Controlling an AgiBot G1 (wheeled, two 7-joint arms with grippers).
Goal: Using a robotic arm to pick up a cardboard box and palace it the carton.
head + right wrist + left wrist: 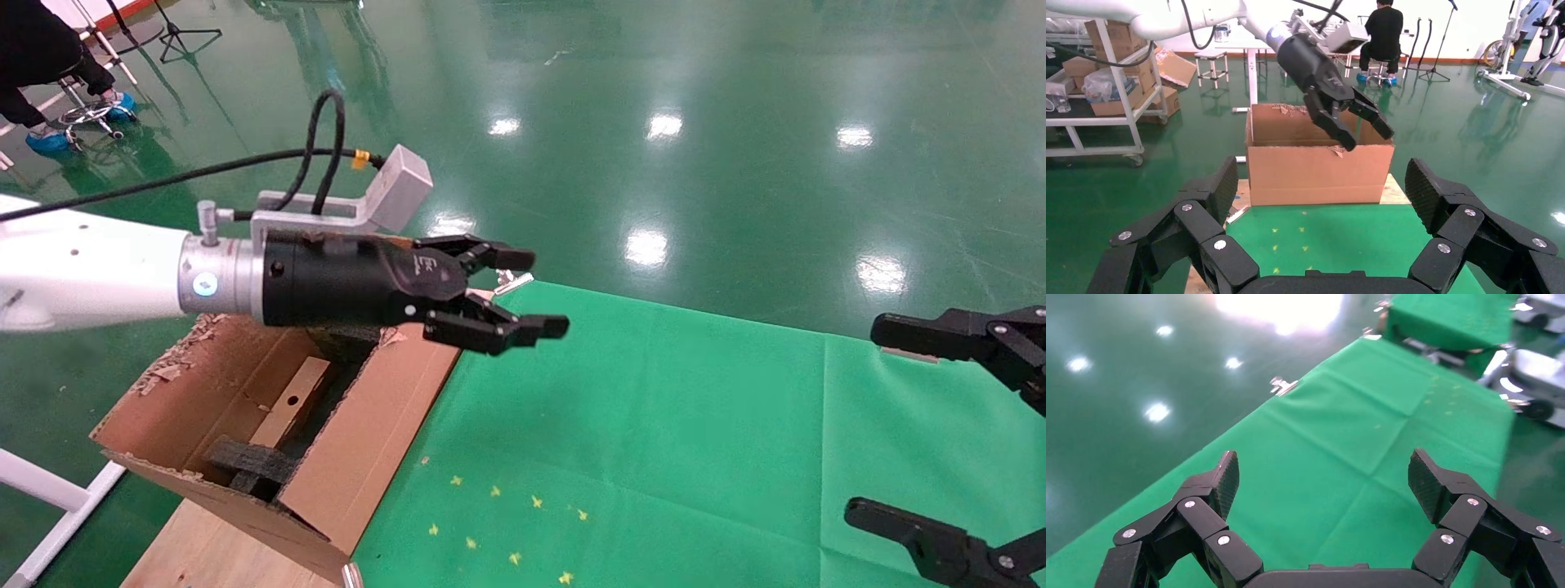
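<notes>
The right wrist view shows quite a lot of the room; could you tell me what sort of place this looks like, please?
Probably a robotics lab or test hall: glossy green floor, wheeled storage rack holding boxes, and a seated person among stands behind the left gripper.

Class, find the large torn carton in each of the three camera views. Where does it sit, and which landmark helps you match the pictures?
Head view: carton at lower left, beside the green cloth.
Left wrist view: not in it.
Right wrist view: carton at centre, beyond the cloth.
Shared landmark: the left gripper, open, hanging above the carton's edge.
</notes>
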